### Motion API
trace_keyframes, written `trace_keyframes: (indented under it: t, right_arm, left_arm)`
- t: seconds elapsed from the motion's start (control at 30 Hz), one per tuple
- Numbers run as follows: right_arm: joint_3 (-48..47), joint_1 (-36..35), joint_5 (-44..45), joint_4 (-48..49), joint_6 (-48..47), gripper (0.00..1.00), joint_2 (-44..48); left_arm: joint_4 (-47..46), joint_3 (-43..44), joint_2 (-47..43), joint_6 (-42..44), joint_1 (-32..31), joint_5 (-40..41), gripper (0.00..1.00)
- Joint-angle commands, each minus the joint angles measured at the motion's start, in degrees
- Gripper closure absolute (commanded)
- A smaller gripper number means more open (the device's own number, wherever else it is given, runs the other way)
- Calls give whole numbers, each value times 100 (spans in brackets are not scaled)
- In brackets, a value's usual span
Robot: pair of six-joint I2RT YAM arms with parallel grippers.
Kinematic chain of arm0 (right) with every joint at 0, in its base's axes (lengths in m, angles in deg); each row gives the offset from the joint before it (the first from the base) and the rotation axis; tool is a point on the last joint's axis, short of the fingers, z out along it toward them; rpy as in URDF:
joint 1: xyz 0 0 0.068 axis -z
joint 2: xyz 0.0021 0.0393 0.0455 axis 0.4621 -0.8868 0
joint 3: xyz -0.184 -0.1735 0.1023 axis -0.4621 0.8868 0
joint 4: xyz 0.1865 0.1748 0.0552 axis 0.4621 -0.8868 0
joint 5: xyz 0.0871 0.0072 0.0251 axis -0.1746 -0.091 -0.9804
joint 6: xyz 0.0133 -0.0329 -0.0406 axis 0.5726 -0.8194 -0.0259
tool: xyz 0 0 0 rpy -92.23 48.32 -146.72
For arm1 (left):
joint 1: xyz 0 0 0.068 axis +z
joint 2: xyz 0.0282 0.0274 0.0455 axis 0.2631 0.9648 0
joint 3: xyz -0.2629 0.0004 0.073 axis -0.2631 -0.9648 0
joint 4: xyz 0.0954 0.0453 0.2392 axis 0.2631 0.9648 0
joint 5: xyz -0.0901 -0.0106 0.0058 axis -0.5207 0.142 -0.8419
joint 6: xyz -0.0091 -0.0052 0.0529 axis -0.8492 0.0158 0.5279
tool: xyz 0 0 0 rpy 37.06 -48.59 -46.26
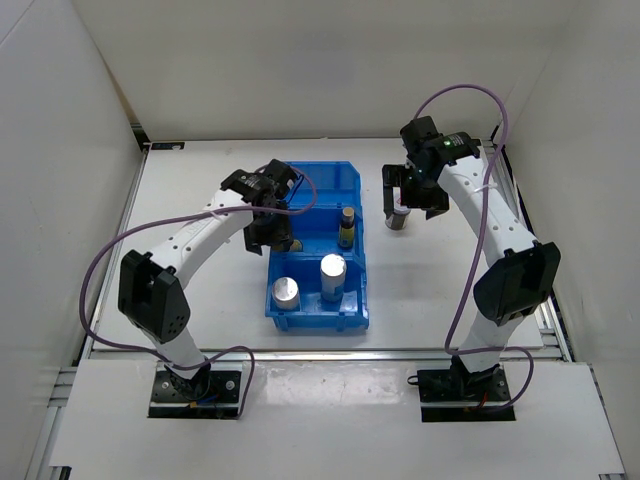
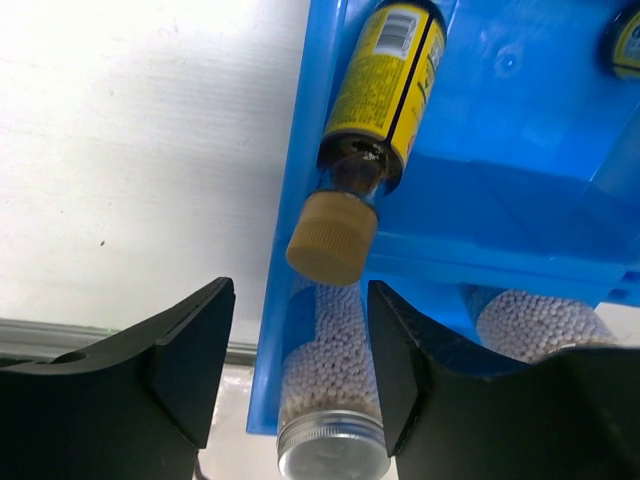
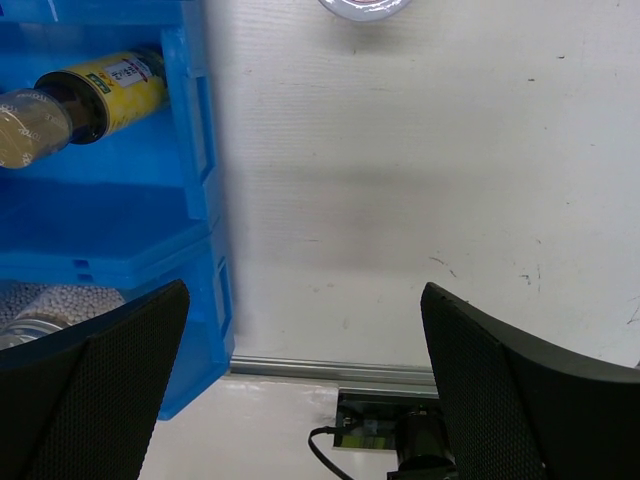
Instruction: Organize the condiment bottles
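Observation:
The blue bin (image 1: 356, 200) holds two silver-topped cylinders (image 1: 287, 291) (image 1: 332, 270) in its near compartment and a yellow bottle (image 1: 347, 228) in the middle one. My left gripper (image 1: 272, 238) is open over the middle compartment's left side. In the left wrist view its jaws (image 2: 300, 300) stand apart above a second yellow bottle (image 2: 378, 90) with a tan cap, not touching it. A squat dark jar (image 1: 398, 218) with a pale lid stands on the table right of the bin. My right gripper (image 1: 408, 203) hovers by it, wide open and empty (image 3: 303, 300). No other dark jar shows.
The bin's left wall (image 2: 300, 150) runs between my left fingers, with a bead-filled cylinder (image 2: 330, 400) below. The bin's right wall (image 3: 195, 120) is left of my right gripper. The jar's lid (image 3: 365, 6) shows at the top edge. White enclosure walls surround the table.

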Motion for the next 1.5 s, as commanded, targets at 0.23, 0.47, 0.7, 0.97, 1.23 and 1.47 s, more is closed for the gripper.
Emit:
trace_keyframes:
  t: [0.23,0.47,0.7,0.97,1.23,1.47]
  right_arm:
    - [25,5,-103,74,-99,0,249]
    - [25,5,-50,74,-152,0,302]
    - [77,5,-50,74,-152,0,302]
    - [183,5,-50,74,-152,0,354]
    - [183,5,-50,74,-152,0,407]
    - [183,58,2,74,-205,0,407]
  left_arm:
    - [-711,-244,-214,-69,-21,198,43]
    - [-764,-244,-161,-69,-21,145,60]
    - [-764,-121,-161,98,-21,145,74]
    - [-764,274,-161,204,-21,145,80]
    - [-571,985,269,362,-21,145,81]
    - [-457,1171,568,476,-21,83,82]
